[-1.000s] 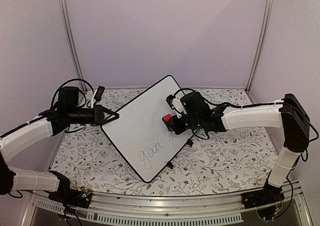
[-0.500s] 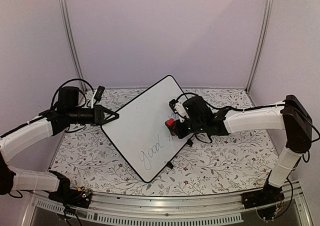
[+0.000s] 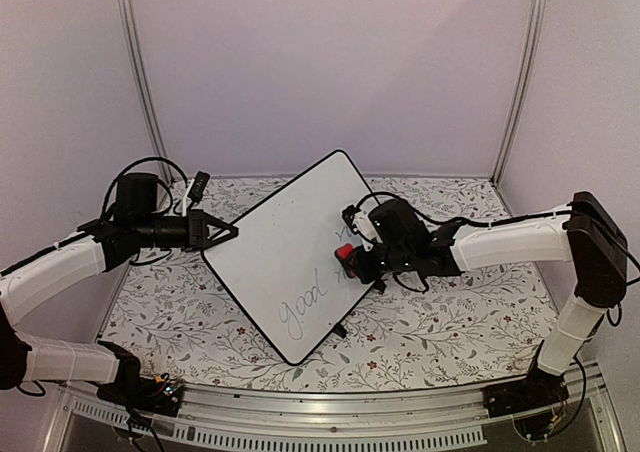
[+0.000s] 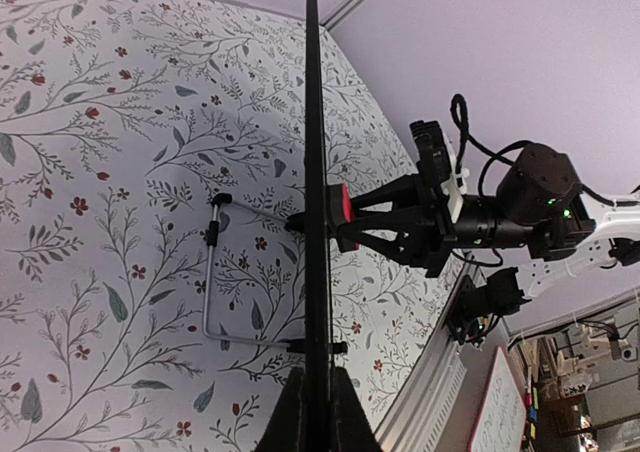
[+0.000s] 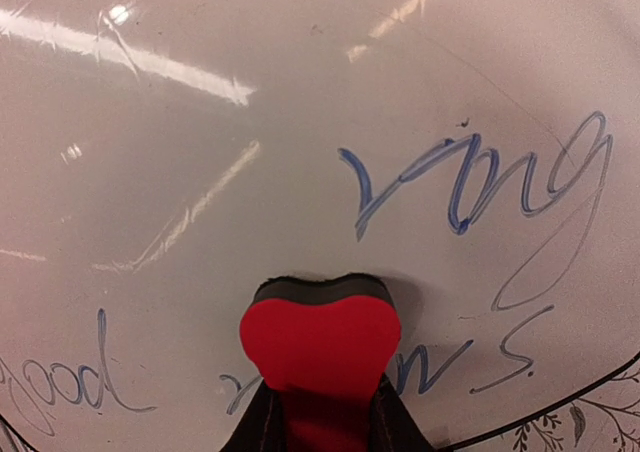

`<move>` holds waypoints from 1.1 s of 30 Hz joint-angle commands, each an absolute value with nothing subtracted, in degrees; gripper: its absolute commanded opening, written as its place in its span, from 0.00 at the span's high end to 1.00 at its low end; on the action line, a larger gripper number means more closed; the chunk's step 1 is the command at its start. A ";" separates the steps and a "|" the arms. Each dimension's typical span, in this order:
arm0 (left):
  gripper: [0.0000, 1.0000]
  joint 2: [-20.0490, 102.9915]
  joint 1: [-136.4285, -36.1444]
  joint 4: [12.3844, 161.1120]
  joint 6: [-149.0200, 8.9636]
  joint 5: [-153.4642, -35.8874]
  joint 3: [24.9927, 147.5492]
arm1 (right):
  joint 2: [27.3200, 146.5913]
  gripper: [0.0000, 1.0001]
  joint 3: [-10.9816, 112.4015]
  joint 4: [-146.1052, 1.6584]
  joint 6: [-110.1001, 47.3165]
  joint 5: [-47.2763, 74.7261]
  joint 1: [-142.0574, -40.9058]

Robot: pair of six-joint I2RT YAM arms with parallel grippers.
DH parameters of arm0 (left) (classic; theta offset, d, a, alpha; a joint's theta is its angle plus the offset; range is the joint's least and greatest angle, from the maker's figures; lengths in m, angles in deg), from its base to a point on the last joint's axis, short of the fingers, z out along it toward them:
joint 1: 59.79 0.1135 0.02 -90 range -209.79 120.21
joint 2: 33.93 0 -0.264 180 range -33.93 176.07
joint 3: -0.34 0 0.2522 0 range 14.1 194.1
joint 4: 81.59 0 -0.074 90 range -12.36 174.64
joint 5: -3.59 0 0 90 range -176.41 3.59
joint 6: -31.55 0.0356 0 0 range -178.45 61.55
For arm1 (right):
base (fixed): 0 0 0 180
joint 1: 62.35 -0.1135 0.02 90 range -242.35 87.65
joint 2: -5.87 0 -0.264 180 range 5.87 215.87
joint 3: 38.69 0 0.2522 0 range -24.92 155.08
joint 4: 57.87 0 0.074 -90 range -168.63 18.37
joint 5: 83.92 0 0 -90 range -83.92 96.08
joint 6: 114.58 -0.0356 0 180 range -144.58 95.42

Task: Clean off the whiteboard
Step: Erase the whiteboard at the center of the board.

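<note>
Now glossy white black-framed whiteboard [image 3: 280,262] propped tilted on floral-patterned table [image 3: 450,322], grey wire stand [image 4: 207,282] behind board. Left pincer [image 3: 234,232] clamped on board's left edge. Right pincer [image 3: 350,260] grips red foam eraser [image 5: 320,347], pressed on board face just below blue handwriting [image 5: 460,187].

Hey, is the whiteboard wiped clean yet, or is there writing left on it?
Not clean: the whiteboard shows the word good, and more blue script lies beside the red eraser.
</note>
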State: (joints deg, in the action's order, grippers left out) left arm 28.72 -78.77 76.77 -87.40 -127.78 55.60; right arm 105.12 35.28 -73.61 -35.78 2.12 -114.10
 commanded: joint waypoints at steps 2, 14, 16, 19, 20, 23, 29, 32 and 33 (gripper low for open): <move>1.00 28.43 -79.08 78.23 -85.43 -130.97 55.01 | 105.93 1.00 36.80 -77.49 -35.76 0.82 -114.43; 1.00 28.36 -79.11 78.20 -85.33 -131.24 54.97 | 110.11 1.00 47.70 -79.32 -32.60 -0.02 -113.82; 1.00 28.33 -79.10 78.21 -85.36 -131.24 54.97 | 110.81 1.00 49.41 -79.67 -32.28 0.05 -113.31; 1.00 28.28 -79.05 78.21 -85.38 -131.40 54.98 | 112.00 1.00 52.07 -80.14 -31.51 -0.10 -112.89; 1.00 28.20 -79.10 78.22 -85.42 -131.45 54.99 | 112.46 1.00 52.89 -80.15 -31.17 -0.11 -112.71; 1.00 28.07 -79.11 78.23 -85.38 -131.50 55.02 | 113.95 1.00 55.19 -80.57 -30.43 0.31 -111.91; 1.00 28.11 -79.19 78.28 -85.38 -131.51 54.91 | 115.25 1.00 55.04 -80.73 -30.53 0.67 -111.44; 1.00 28.20 -79.20 78.36 -85.45 -131.63 54.89 | 114.66 1.00 52.70 -79.93 -30.89 0.68 -111.32; 1.00 28.14 -79.21 78.37 -85.45 -131.60 54.88 | 114.46 1.00 51.74 -79.54 -31.01 0.73 -111.32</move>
